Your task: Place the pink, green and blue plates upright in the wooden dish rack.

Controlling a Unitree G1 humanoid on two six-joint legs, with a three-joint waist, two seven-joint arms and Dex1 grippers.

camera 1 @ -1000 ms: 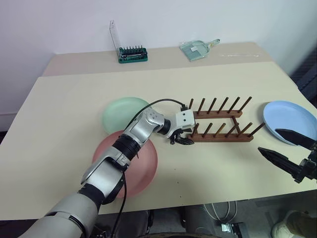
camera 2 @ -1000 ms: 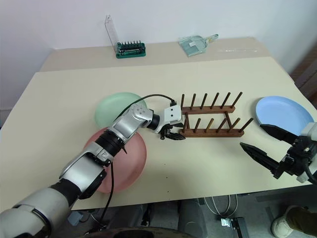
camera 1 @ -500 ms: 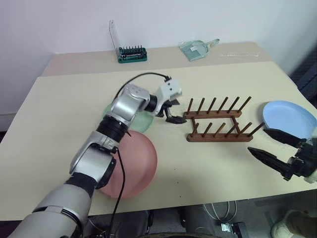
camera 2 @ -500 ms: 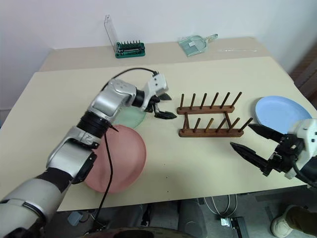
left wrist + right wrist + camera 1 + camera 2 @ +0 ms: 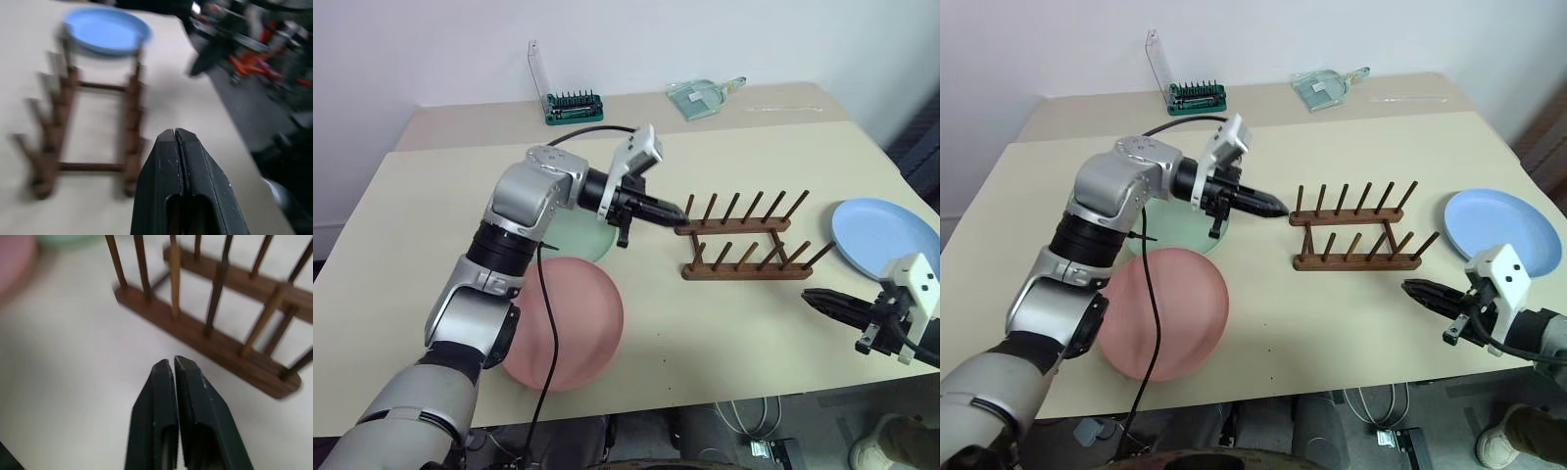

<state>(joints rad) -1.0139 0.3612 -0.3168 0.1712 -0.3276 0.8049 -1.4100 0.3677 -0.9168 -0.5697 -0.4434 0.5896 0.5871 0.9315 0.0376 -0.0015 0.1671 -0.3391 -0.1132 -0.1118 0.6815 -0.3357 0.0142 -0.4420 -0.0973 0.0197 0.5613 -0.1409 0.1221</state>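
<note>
The wooden dish rack (image 5: 744, 245) stands empty at the table's middle right. A pink plate (image 5: 570, 323) lies flat near the front edge, and a green plate (image 5: 570, 240) lies just behind it, partly under my left arm. The blue plate (image 5: 886, 235) lies flat at the right edge. My left gripper (image 5: 680, 212) hovers shut and empty just left of the rack's left end, pointing at it. Low over the table in front of the rack's right end, my right gripper (image 5: 808, 297) is shut and empty; the rack's pegs (image 5: 215, 289) stand beyond its fingers.
A green bit holder with a clear lid (image 5: 573, 106) and a clear plastic scoop (image 5: 703, 96) sit on the far strip of table by the wall. The table's right edge (image 5: 901, 166) runs close past the blue plate.
My left gripper lifted from the rack's left end, moved up and a little left, and shut. My right gripper shut and sank slightly toward the table.
</note>
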